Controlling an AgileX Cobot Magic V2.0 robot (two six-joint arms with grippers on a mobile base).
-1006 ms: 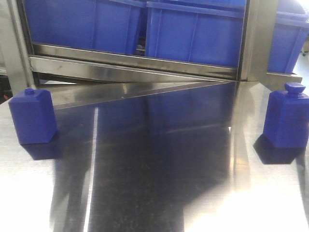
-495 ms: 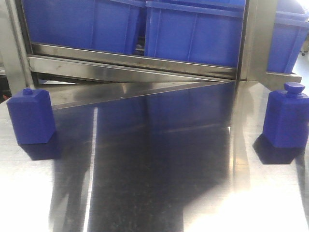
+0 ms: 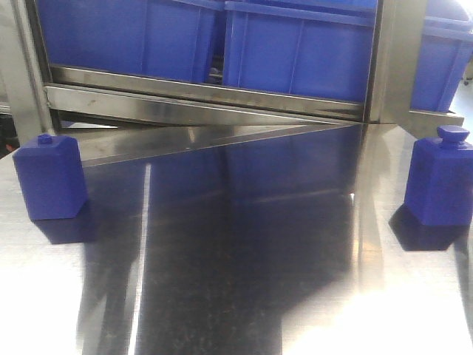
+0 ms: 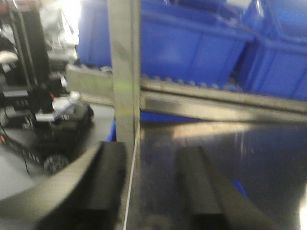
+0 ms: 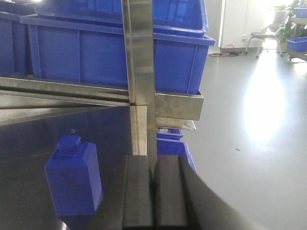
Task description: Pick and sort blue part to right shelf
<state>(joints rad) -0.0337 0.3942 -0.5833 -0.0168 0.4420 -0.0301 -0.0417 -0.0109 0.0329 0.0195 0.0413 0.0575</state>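
Two blue bottle-shaped parts stand on the steel table (image 3: 244,296), one at the left (image 3: 50,177) and one at the right (image 3: 442,179). The steel rack's front rail (image 3: 199,100) runs along the back under large blue bins (image 3: 295,55). A post (image 3: 392,59) divides the rack, with another bin (image 3: 443,66) to its right. My right gripper (image 5: 153,191) is shut and empty, just right of a blue part (image 5: 74,177), facing a rack post (image 5: 140,72). My left gripper (image 4: 151,187) is open and empty; its view is blurred. Neither gripper shows in the front view.
In the left wrist view a steel post (image 4: 124,72) stands just ahead, with dark equipment (image 4: 57,129) on the floor to its left and blue bins (image 4: 192,48) behind. The right wrist view shows the table's right end and floor (image 5: 249,143) beyond.
The front view sways slightly left and back. Both blue parts stay in place on the table.
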